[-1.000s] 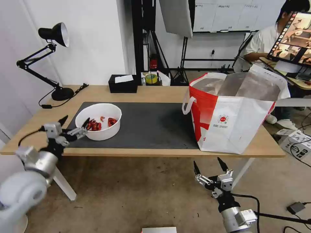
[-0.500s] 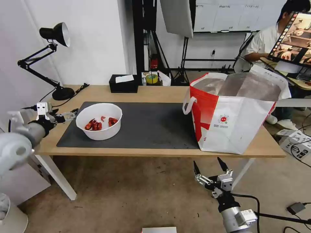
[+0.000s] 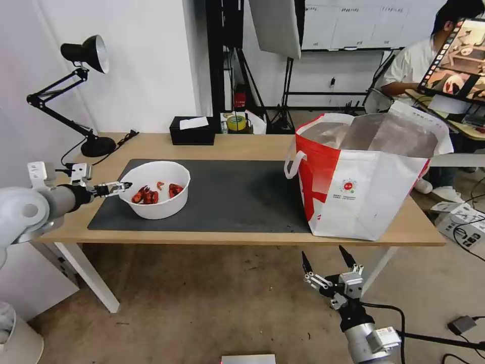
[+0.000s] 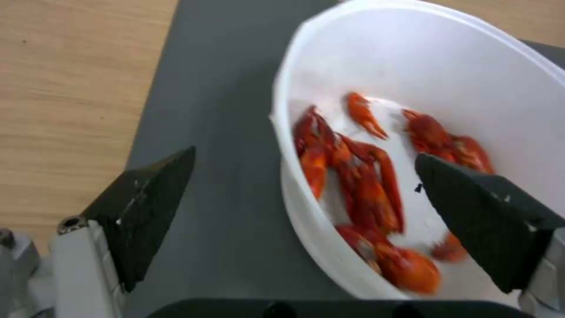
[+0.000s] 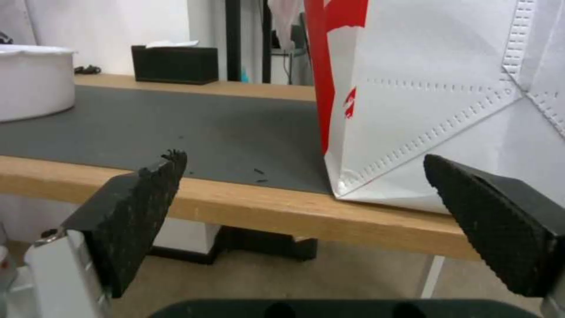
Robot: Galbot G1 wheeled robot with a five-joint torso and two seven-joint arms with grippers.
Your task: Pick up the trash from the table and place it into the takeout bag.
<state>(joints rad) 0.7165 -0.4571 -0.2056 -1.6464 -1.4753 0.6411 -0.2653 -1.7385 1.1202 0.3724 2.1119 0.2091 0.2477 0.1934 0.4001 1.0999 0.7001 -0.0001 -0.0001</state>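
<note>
Bowl (image 3: pixel 154 196) with red scraps sits on the mat's left end, well apart from the bag (image 3: pixel 365 174). My left gripper (image 4: pixel 300 194) is spread, straddling the bowl's near rim; I'd close squarely on the wall and lift level. Right gripper (image 3: pixel 327 264) hangs released in front of the table (image 3: pixel 242 144) edge, facing the bag. Bag's logo text too small to read.

studio lab; softbox (image 3: pixel 275 25); light stands (image 3: pixel 288 86); monitor (image 3: pixel 452 58); floor cables (image 3: pixel 467 232)
</note>
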